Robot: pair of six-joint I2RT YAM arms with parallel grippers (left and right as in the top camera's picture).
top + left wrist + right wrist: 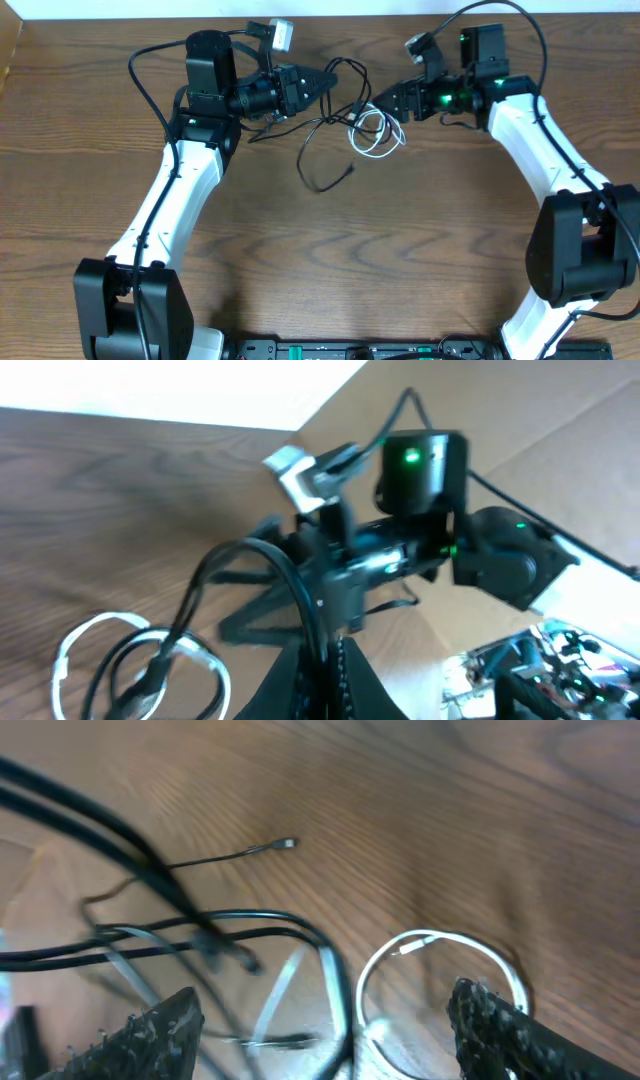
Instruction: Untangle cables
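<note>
Presently: left gripper (pixel 325 85) clamped shut, apparently on black cable (pixel 303 160), which loops across worktop (pixel 450 230). Just right, white cable (pixel 375 135) coiled, crossing black. Then right gripper (pixel 388 102) wide, empty, above coil. Risk: pull drags unpinned coil, tightening crossing. Count: cables at least three; grippers two.

table (pixel 400 250): brown wood grain, smooth, low sheen | black cable (pixel 302 160): smooth, slightly glossy sheath | white cable (pixel 430 933): smooth plastic-looking sheath | right gripper (pixel 325 995) pads (pixel 490 1015): black, rough, studded | arm shells (pixel 170 205): white glossy plastic | arm joints (pixel 210 60): black, matt
</note>
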